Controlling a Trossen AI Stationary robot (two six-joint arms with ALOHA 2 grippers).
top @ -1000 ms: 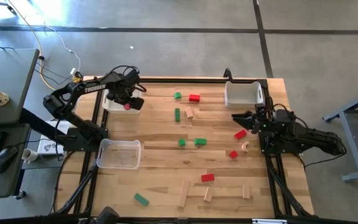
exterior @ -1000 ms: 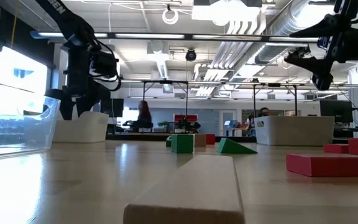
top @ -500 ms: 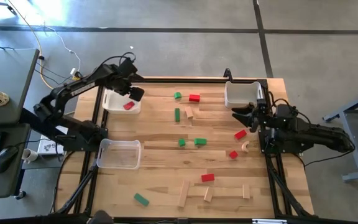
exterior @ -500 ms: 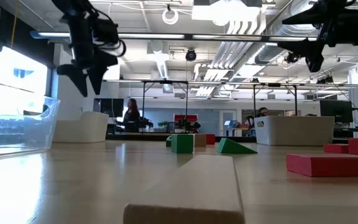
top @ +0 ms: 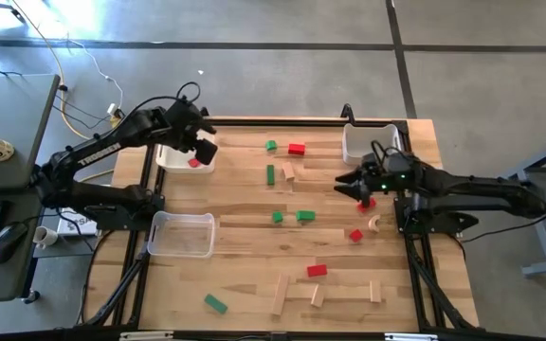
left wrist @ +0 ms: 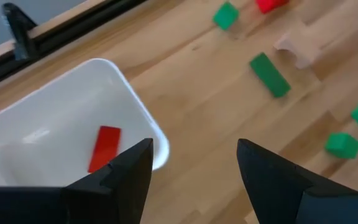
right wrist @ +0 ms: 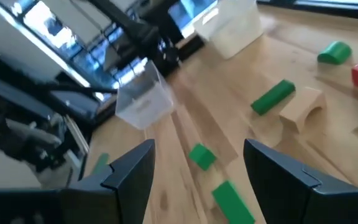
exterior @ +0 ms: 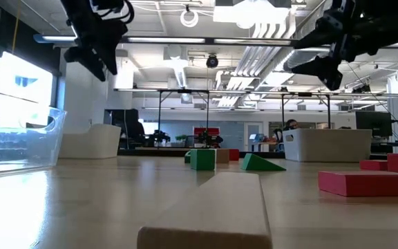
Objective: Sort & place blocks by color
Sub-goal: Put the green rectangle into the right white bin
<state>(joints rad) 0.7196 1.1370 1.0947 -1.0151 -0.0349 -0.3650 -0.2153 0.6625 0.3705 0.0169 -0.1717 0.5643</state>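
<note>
Red, green and plain wooden blocks lie scattered flat on the table (top: 245, 256). My left gripper (top: 202, 147) (left wrist: 194, 168) hangs open and empty high above the near rim of the white bin (top: 180, 156) at the far left. One red block (top: 194, 162) (left wrist: 105, 148) lies flat on that bin's floor. My right gripper (top: 352, 185) (right wrist: 197, 168) is open and empty, raised over the table's right part, just left of a red block (top: 366, 203). In the low view both grippers (exterior: 99, 52) (exterior: 316, 66) hang well above the tabletop.
A second white bin (top: 368, 144) stands at the far right corner and a clear bin (top: 181, 234) at the left edge. Green blocks (top: 270, 174) (top: 305, 216) lie mid-table, and red ones (top: 297, 149) (top: 317, 271) lie at the far side and nearer. Wooden bars (top: 280, 295) (top: 375, 291) lie near the front edge.
My left gripper has risen out of the far-left white bin and now hangs high above it; the red block stays on the bin's floor. My right gripper has reached toward the table's left, out over the blocks.
</note>
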